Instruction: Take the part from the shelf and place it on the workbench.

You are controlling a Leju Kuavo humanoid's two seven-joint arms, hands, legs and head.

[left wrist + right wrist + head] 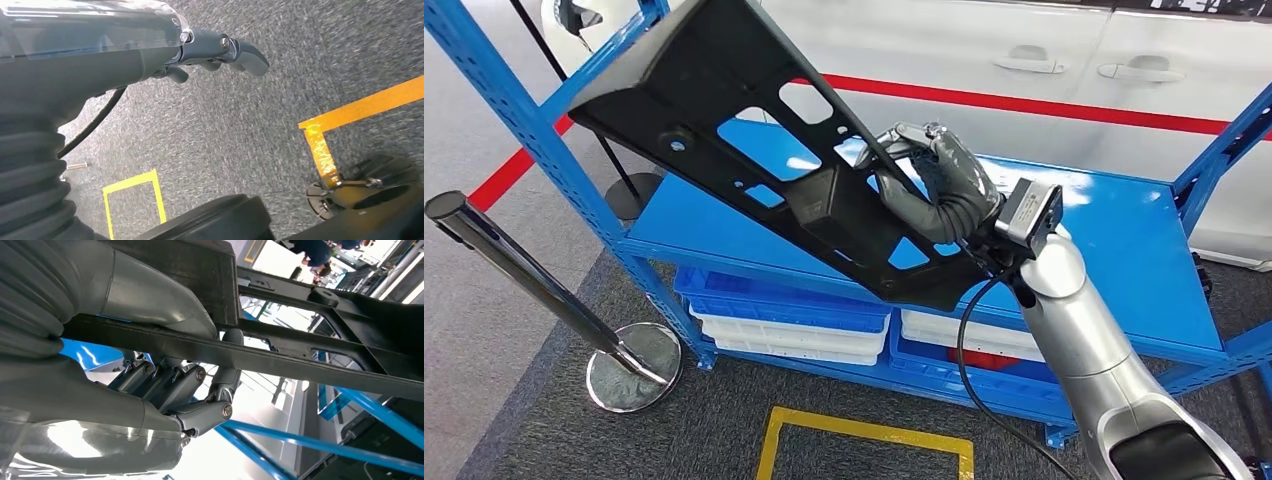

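A long black plastic part (pixel 754 150) with several cut-outs hangs tilted in the air above the blue shelf (pixel 1114 230). My right hand (pixel 944 185) grips it near its lower end, thumb on one side and fingers through a cut-out. In the right wrist view the thumb and fingers (pixel 200 390) clamp a black bar of the part (pixel 300 365). My left hand (pixel 220 52) hangs over the grey carpet with its fingers open and nothing in them.
The shelf's blue uprights (pixel 514 110) stand on both sides of the part. Blue and white trays (pixel 794 320) lie on the lower level. A chrome stanchion (pixel 554 290) stands at the left. Yellow floor tape (pixel 864 445) marks the carpet. A white car (pixel 1044 60) is behind.
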